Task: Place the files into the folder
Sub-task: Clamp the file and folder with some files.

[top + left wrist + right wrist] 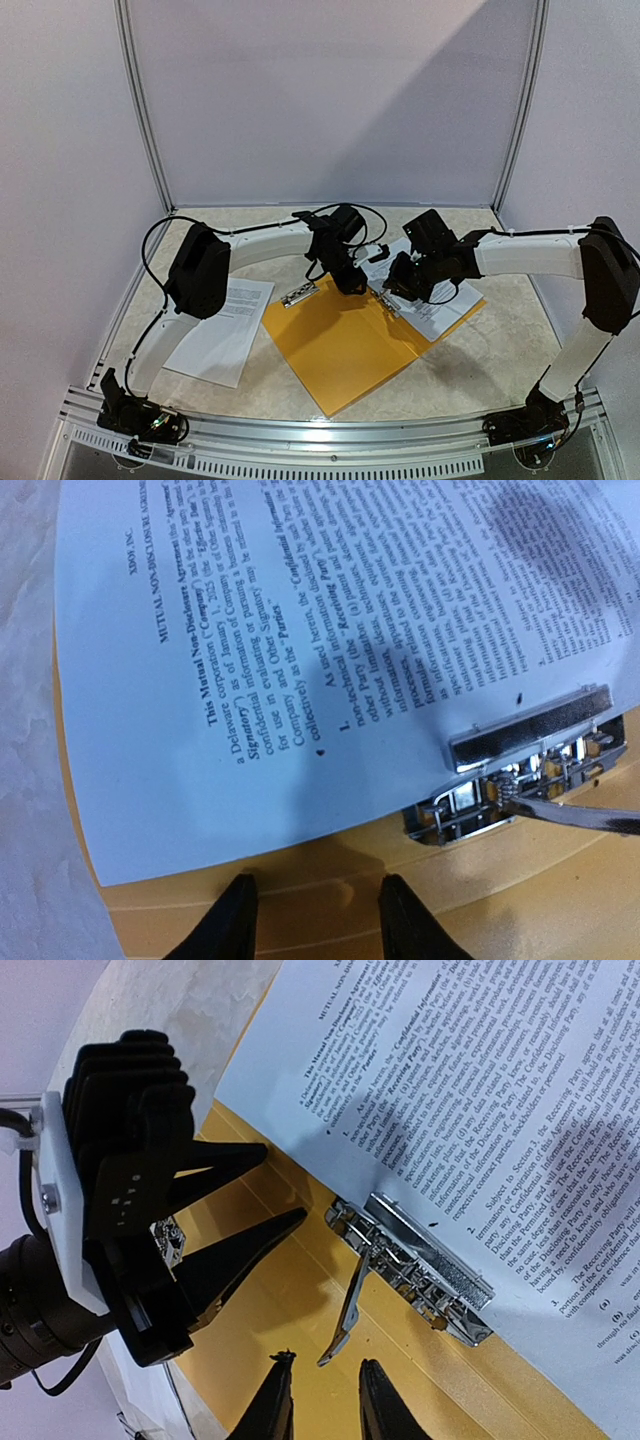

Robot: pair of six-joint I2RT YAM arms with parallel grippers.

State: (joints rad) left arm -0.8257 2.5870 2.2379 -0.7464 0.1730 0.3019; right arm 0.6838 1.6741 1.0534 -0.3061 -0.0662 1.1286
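Two sets of files show in the top view: one stack [215,328] lies on the table [470,360] at the left, apart from the single orange folder [345,340]; another sheet [425,300] lies on the open folder's right half, under its metal clip [420,1260]. Its heading reads "MUTUAL NON-DISCLOSURE AGREEMENT". The left gripper [312,920] hovers over the folder, fingers parted, holding nothing. The right gripper [320,1405] is slightly parted beside the clip's raised lever [350,1305], also empty.
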